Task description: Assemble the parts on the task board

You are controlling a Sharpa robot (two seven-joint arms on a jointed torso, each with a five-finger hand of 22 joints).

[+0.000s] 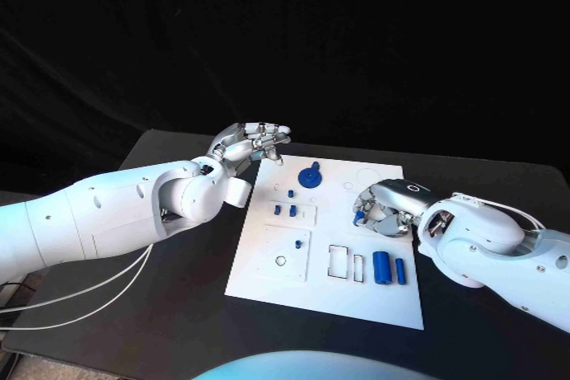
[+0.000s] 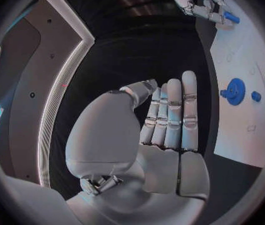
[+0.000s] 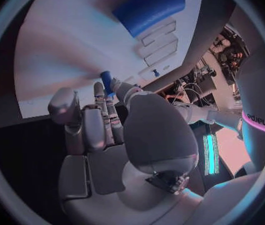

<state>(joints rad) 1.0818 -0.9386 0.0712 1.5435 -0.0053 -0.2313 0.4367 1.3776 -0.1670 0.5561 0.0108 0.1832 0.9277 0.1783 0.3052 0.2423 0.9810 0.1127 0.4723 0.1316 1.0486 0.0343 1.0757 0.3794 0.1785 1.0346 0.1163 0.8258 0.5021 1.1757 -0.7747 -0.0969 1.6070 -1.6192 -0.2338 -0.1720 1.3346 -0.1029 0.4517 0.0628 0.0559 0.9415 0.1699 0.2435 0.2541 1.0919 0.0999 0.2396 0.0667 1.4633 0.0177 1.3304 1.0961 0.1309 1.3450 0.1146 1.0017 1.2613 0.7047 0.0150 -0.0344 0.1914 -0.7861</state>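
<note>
Holding a small blue peg [image 3: 106,80] over the task board [image 1: 268,269], the right hand [image 1: 382,211] has it unplaced; the left hand [image 1: 249,143] hovers empty, fingers straight, beside the board's far corner. A blue gear [image 1: 309,178] stands seated, other parts loose.

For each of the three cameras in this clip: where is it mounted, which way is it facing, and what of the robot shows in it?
Head view: on the robot's head, looking down at the white board; left hand and right hand show.
Left wrist view: behind the left hand, facing the board's edge and the blue gear.
Right wrist view: behind the right hand, which pinches a small blue peg above the board.
Shared: the gear shows in the head and left wrist views.
</note>
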